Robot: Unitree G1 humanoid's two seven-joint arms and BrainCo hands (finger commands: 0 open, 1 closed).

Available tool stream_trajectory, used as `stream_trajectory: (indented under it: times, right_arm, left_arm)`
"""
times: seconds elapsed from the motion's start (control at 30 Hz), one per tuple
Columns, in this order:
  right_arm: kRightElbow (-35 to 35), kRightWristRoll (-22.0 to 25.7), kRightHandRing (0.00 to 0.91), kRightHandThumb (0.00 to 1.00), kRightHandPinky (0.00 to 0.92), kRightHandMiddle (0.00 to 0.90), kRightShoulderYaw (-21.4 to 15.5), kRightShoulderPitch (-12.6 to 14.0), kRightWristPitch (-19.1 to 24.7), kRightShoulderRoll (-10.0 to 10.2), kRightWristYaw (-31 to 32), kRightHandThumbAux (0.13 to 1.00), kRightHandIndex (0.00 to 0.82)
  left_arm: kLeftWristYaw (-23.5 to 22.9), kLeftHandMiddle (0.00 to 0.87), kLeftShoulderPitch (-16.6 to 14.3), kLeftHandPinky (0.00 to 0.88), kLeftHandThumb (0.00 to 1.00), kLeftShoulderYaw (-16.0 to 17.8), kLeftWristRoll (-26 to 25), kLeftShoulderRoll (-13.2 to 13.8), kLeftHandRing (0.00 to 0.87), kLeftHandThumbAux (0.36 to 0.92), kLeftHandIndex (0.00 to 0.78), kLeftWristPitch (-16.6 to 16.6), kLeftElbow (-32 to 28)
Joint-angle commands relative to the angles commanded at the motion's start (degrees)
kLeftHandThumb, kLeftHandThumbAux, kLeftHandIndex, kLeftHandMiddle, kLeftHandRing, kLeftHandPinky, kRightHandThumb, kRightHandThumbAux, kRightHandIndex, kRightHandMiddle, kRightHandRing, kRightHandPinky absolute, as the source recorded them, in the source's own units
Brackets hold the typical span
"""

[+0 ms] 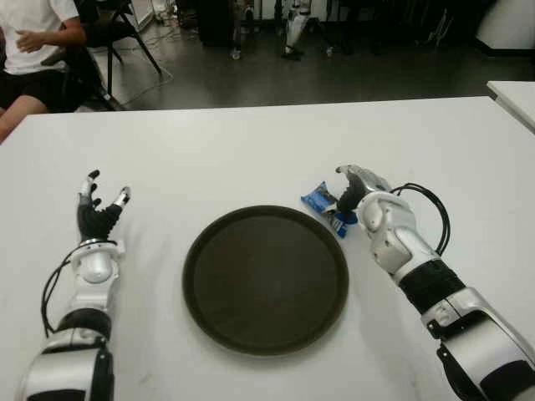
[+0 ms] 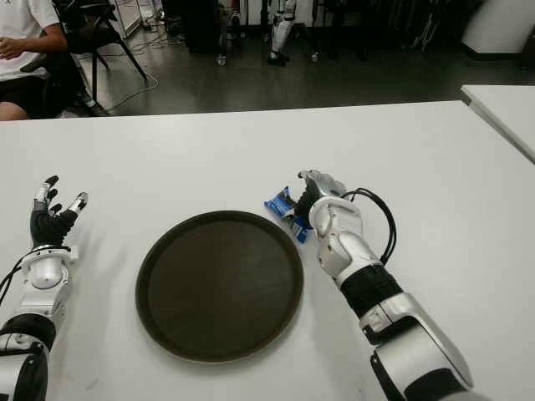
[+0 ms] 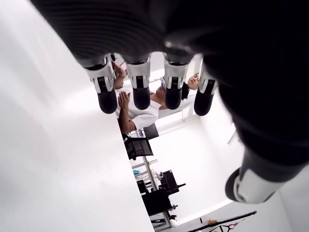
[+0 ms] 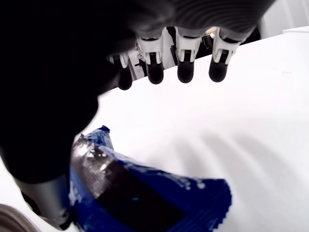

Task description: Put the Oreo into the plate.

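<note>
A blue Oreo packet [image 1: 322, 203] lies on the white table [image 1: 251, 159], touching the upper right rim of the round dark plate [image 1: 266, 280], which holds nothing. My right hand [image 1: 355, 188] arches over the packet from the right. In the right wrist view its fingertips [image 4: 186, 72] hang extended above bare table beyond the packet [image 4: 145, 193], and the thumb sits close beside it. The fingers are not closed on the packet. My left hand [image 1: 100, 205] shows to the left of the plate, fingers spread and pointing up, holding nothing.
A person [image 1: 33, 42] sits beyond the table's far left corner. A second white table [image 1: 514, 96] stands at the right. Chairs and equipment stand on the dark floor behind. A black cable [image 1: 435, 209] loops off my right wrist.
</note>
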Motion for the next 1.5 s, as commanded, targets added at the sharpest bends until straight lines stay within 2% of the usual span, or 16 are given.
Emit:
stream_trajectory:
  times: [0.33, 0.5, 0.63, 0.73, 1.3, 1.5]
  right_arm:
    - [0.44, -0.2, 0.0, 0.0, 0.0, 0.0, 0.56, -0.33, -0.1, -0.02, 0.56, 0.748, 0.0]
    - [2.86, -0.02, 0.0, 0.0, 0.0, 0.0, 1.04, -1.14, -0.67, 0.53, 0.59, 0.751, 0.0]
    - [12.62, 0.77, 0.0, 0.0, 0.0, 0.0, 1.34, -3.36, -3.95, 2.93, -2.3, 0.744, 0.0]
    - [16.14, 1.19, 0.0, 0.0, 0.0, 0.0, 0.99, -4.56, -4.92, 3.67, -2.83, 0.734, 0.0]
    - [27.07, 3.12, 0.0, 0.0, 0.0, 0.0, 0.2, -8.59, -8.01, 5.76, -3.87, 0.74, 0.0]
    - [32.44, 3.26, 0.0, 0.0, 0.0, 0.0, 0.87, -11.05, -8.31, 6.71, -1.82, 0.72, 0.0]
  left_arm:
    - [-0.23, 0.0, -0.03, 0.0, 0.0, 0.0, -0.08, -0.12, 0.0, 0.645, 0.0, -0.09, -0.07]
    - [-0.19, 0.0, 0.11, 0.0, 0.0, -0.02, -0.05, -0.11, 0.0, 0.642, 0.0, -0.23, -0.27]
    - [0.11, 0.0, 0.01, 0.0, 0.0, -0.39, 0.4, -0.19, 0.0, 0.635, 0.0, -0.1, -0.3]
    - [0.15, 0.0, 0.07, 0.0, 0.0, -0.41, 0.39, -0.21, 0.0, 0.638, 0.0, -0.1, -0.32]
    - [-0.14, 0.0, 0.42, 0.0, 0.0, -0.5, 0.49, 0.2, 0.0, 0.63, 0.0, -0.11, -0.55]
    - [0.2, 0.0, 0.23, 0.0, 0.0, -0.43, 0.49, 0.28, 0.0, 0.63, 0.0, 0.18, -0.36]
